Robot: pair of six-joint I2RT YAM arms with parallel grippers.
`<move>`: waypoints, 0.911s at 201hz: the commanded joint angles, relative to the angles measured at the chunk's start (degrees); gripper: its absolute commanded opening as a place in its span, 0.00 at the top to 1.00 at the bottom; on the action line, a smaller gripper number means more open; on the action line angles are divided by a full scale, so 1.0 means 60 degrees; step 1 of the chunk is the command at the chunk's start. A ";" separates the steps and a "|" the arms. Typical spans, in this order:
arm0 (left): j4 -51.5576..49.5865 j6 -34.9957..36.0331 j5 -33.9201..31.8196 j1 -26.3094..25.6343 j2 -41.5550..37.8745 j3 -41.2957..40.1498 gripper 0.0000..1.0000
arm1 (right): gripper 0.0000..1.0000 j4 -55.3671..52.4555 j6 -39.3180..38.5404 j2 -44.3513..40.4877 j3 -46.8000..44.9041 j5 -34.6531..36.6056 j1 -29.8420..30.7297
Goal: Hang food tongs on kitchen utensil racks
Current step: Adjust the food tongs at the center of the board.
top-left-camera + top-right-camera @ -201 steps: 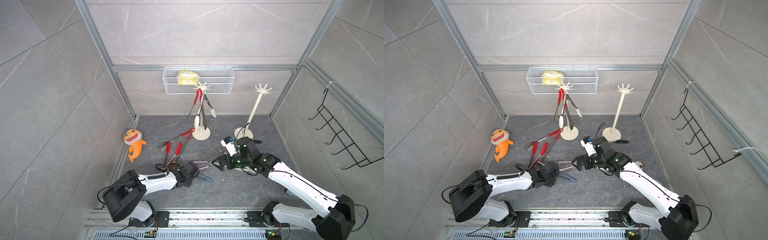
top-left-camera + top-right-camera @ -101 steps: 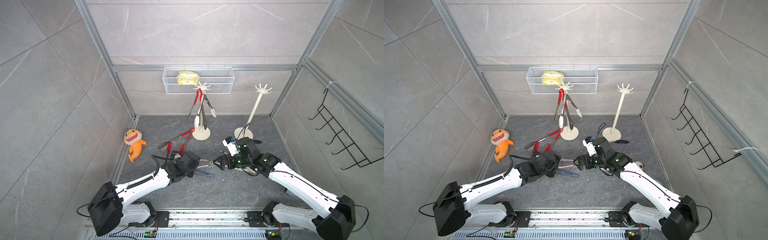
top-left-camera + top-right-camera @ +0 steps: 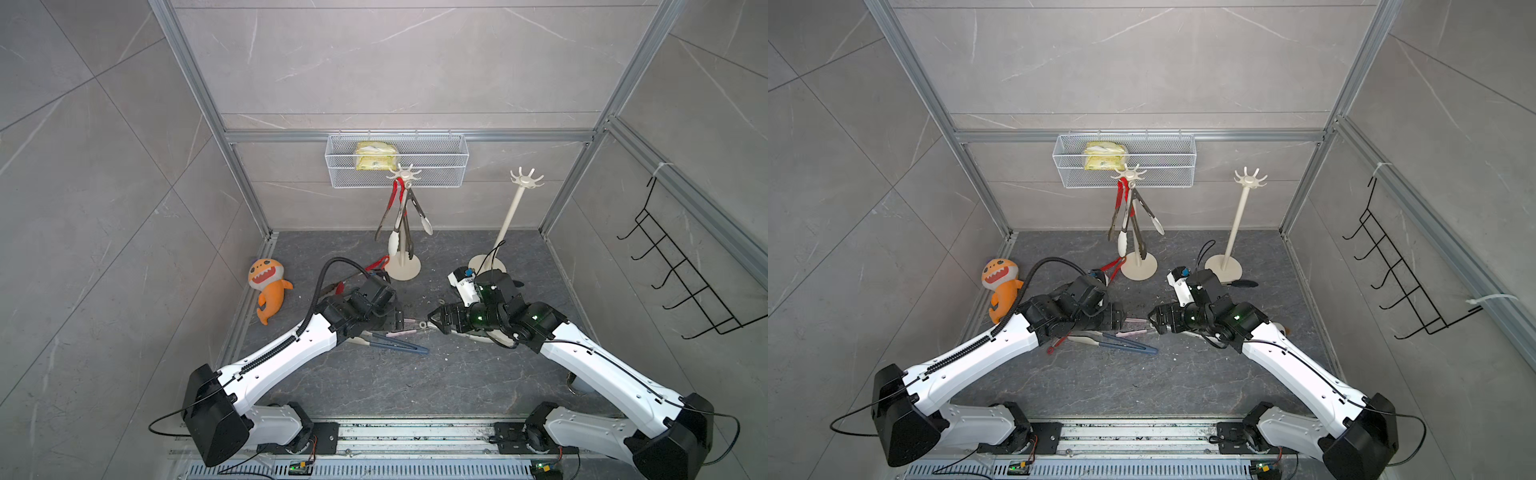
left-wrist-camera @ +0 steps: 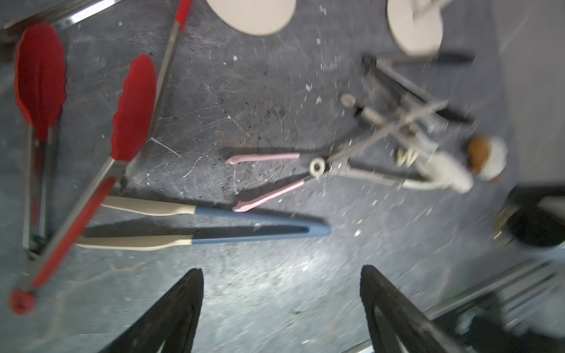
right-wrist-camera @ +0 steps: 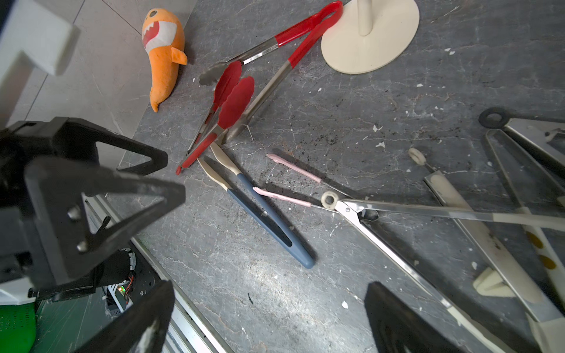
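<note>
Left wrist view shows the left gripper (image 4: 281,269) with fingers spread wide and empty, in front of the loaded rack (image 3: 402,266). The right gripper (image 5: 270,284) is equally wide and empty. Pink-tipped tongs (image 4: 266,157) and blue tongs (image 4: 260,227) lie flat before that rack; other tongs (image 3: 400,216) hang from it.

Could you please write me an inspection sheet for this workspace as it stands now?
Surface: dark stone-look floor, strewn with pale crumbs.
Job's things: one cream rack carries several hung tongs; the other rack has bare prongs; red-headed tongs, red-handled tongs, blue-handled tongs, pink-tipped tongs and steel tongs lie on the floor.
Clutter: orange shark toy; yellow packet in the mesh basket.
Grippers: left gripper open, empty; right gripper open, empty, well above the pink-tipped tongs.
Cables: black cable loops above the left arm.
Surroundings: grey tiled walls, metal frame, black wire hook rack with nothing on it.
</note>
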 commanded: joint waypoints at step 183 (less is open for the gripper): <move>-0.0673 0.9711 0.1439 0.1112 0.3140 -0.0746 0.44 | 0.00 -0.0616 -0.0070 -0.0351 0.0244 0.0070 -0.0024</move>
